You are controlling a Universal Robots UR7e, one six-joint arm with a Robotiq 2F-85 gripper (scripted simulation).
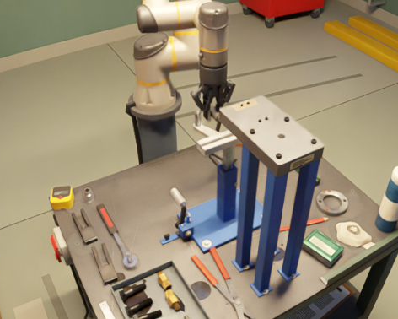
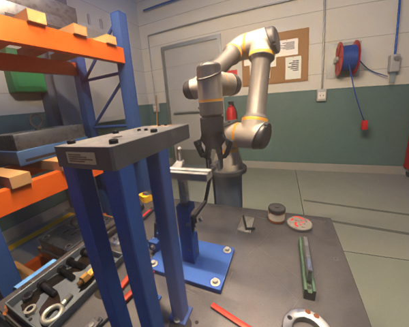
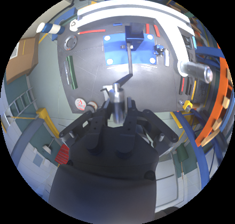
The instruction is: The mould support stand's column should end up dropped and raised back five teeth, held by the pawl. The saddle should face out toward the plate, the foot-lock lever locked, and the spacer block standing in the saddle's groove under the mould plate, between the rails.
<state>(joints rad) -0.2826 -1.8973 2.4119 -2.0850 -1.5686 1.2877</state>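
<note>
The grey saddle (image 1: pixel 214 141) sits on top of the raised column (image 2: pixel 182 192) of the blue support stand (image 1: pixel 222 219), just below and behind the far edge of the mould plate (image 1: pixel 271 131). My gripper (image 1: pixel 212 112) hangs above the saddle's far end, around the silver grip (image 3: pixel 117 99) of the black pawl lever (image 2: pixel 202 200) that rises from the column sleeve. The fingers are closed and hold the grip. The foot-lock lever (image 1: pixel 179 201) stands tilted at the base's near left corner. The small dark spacer block (image 2: pixel 246 224) stands on the table, apart from the stand.
The mould plate rests on blue rails (image 1: pixel 267 219) that crowd the stand's near side. A tool tray (image 1: pixel 153 293), wrench (image 1: pixel 115 230), pliers (image 1: pixel 222 276), green bar (image 2: pixel 307 265), rings and a puck (image 2: pixel 276 213) lie about the table.
</note>
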